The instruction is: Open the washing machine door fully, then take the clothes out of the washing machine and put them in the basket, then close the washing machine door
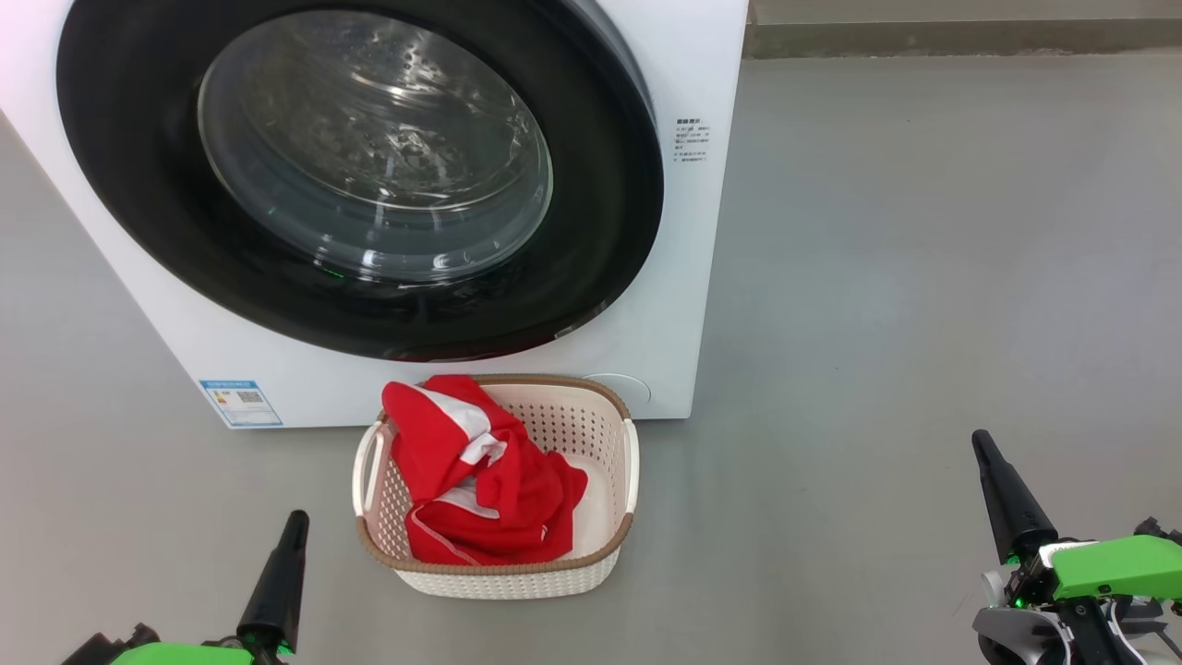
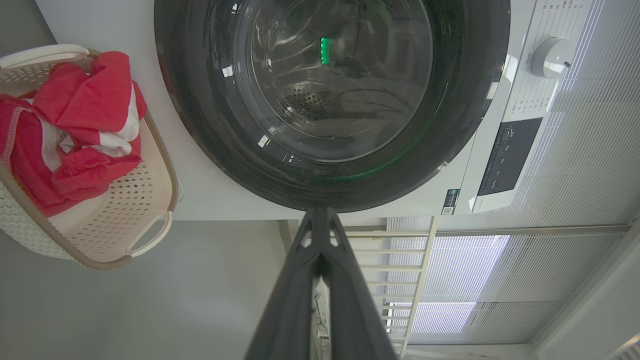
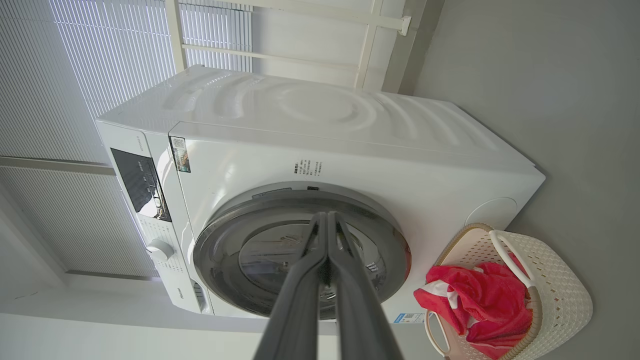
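Sitting shut, the washing machine door (image 1: pixel 360 175) lies flush on the front of the washing machine (image 1: pixel 688 231). Its black rim runs close to the machine's right edge, and its lower rim hangs just above the basket (image 1: pixel 517 565).

The basket stands on the grey floor (image 1: pixel 923 277), its far rim right up at the foot of the machine; touching or not, cannot tell. The clothes (image 1: pixel 480 480) are in the basket, bunched to its left half. One red fold laps over the far left rim by the handle. The basket's right half shows bare perforated wall and bottom. A blue label (image 1: pixel 240 403) sits low on the machine front, left of the basket.

The left gripper (image 1: pixel 295 526) is at lower left, fingers clenched together, grasping nothing. It is near the basket's near left corner but apart from it. The right gripper (image 1: pixel 983 448) is at lower right, also clenched on nothing, well apart from basket and machine. Both wrist views show the finger pairs pressed tip to tip.

Open floor lies right of the machine and basket, and in a strip between the basket's near rim and the grippers. There is less room on the left, where the machine front slants toward the picture edge.
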Robot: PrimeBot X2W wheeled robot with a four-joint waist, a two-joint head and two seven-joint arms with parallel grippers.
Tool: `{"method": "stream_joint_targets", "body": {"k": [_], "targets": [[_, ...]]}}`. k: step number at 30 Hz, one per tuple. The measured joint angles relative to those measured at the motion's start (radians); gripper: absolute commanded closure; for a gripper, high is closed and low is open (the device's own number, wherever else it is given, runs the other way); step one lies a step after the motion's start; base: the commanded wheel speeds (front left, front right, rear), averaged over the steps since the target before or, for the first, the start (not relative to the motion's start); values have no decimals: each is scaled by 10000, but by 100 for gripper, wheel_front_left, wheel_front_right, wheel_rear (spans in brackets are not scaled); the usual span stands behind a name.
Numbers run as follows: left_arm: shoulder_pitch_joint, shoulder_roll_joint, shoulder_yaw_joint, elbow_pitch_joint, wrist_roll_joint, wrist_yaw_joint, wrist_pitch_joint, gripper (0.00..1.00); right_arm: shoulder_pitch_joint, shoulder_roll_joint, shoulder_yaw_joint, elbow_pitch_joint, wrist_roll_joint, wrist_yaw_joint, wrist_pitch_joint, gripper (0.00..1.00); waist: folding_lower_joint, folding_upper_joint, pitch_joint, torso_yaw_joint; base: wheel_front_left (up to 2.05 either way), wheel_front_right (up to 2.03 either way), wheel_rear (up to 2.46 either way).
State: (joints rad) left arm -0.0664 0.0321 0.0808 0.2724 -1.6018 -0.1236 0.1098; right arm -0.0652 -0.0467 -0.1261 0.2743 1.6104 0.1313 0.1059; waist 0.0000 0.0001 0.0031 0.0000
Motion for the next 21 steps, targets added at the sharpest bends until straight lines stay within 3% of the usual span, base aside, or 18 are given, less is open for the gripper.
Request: {"method": "stream_joint_targets", "body": {"k": [21], "targets": [[0,0,0,0,0,0,0,100,0,6,-10,0,0,0,2,100,0,0,0,0,0,0,0]]}}
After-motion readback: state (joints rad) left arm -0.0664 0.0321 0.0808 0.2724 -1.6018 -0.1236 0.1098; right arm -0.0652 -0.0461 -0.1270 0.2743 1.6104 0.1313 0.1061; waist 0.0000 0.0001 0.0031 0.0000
